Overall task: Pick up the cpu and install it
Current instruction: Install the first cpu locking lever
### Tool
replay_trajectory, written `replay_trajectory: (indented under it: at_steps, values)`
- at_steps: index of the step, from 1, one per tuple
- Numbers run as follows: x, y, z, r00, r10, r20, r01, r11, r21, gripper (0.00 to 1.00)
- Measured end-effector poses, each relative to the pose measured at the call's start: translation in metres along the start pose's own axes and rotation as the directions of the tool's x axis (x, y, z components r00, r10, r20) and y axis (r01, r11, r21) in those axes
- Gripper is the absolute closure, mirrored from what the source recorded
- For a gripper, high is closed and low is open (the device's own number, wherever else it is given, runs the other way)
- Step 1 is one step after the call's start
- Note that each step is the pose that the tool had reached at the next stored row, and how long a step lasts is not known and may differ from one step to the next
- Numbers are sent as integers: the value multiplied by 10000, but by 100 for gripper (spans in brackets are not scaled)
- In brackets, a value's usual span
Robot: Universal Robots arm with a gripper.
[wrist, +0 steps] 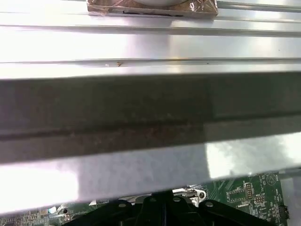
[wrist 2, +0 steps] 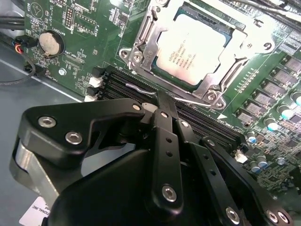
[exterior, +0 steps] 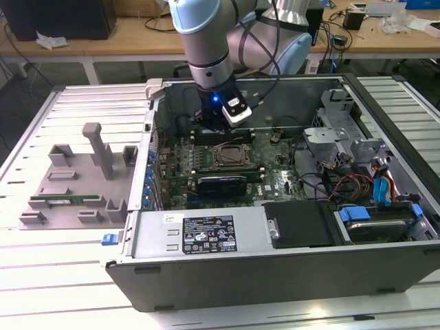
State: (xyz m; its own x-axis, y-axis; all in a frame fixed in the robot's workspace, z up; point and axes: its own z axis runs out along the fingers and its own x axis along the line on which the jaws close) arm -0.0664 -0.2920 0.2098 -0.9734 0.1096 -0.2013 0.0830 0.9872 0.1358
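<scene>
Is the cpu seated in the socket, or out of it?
In. The cpu lies flat inside the socket frame in the second wrist view; the shut tool is beside it.

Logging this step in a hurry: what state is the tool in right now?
Tool: closed, holding nothing; the chip lies in the socket frame.
</scene>
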Motion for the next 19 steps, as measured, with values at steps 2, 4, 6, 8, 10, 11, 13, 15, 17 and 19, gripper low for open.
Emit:
replay_trajectory:
  at_steps: [2,4,6,8,10,11,13,15,17,19]
  values:
    - [6,6,3,10000,82,14,-82,10000,15,89]
    - [15,5,15,9997,221,85,-221,9997,44,89]
    - [20,4,26,9995,283,131,-284,9996,52,89]
    - [24,2,39,9993,344,173,-346,9994,64,89]
    - [26,0,51,9990,403,211,-404,9992,73,89]
    - [27,-1,56,9988,427,226,-429,9990,77,89]
    - [30,-3,70,9984,497,263,-500,9987,89,89]
    - [32,-4,79,9980,558,289,-561,9984,102,89]
    - [34,-5,89,9975,627,317,-631,9979,124,89]
    - [36,-7,97,9971,687,339,-693,9975,154,89]
